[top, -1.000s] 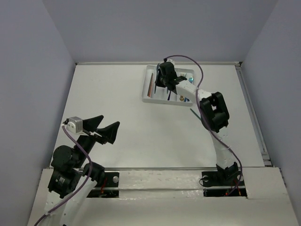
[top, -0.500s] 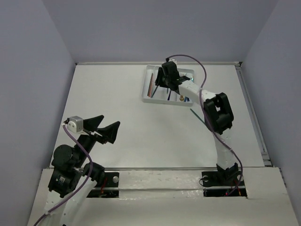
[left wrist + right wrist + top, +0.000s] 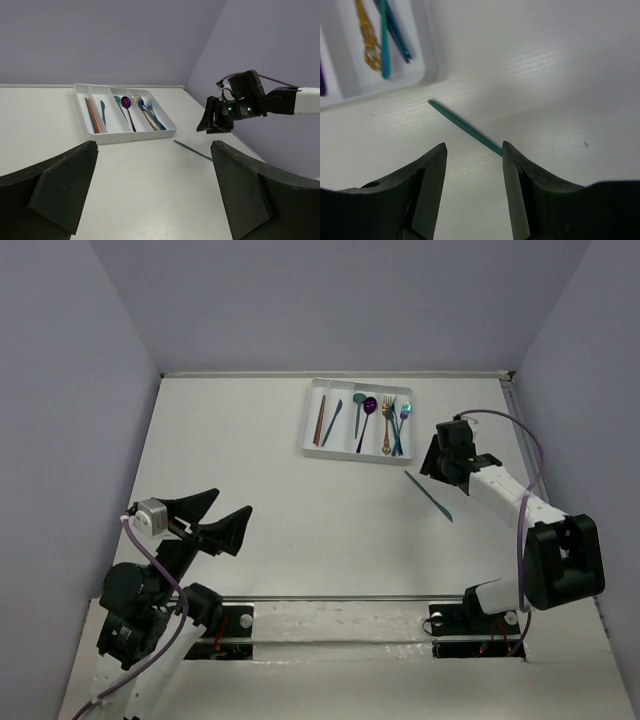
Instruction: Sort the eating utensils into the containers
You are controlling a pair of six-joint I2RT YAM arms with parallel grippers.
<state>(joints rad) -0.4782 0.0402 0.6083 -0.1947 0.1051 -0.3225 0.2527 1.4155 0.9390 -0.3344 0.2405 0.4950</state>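
The white tray (image 3: 309, 427) stands at the far middle of the table, its narrow compartments holding a red-orange chopstick (image 3: 321, 420), a purple spoon (image 3: 368, 412), a gold fork (image 3: 386, 432) and other utensils. One teal knife (image 3: 428, 495) lies loose on the table, right of the tray's near corner. My right gripper (image 3: 432, 462) is open and empty just above it. In the right wrist view the knife (image 3: 465, 127) runs diagonally just ahead of the open fingertips (image 3: 474, 147). My left gripper (image 3: 215, 520) is open and empty at the near left, far from the tray (image 3: 125, 136).
The table's right edge has a raised rail (image 3: 535, 480). The purple-grey walls close in the back and sides. The right arm's purple cable (image 3: 520, 440) loops above its wrist.
My right arm has pulled back from over the tray to the table on its right, uncovering the utensils. The left arm has shifted slightly.
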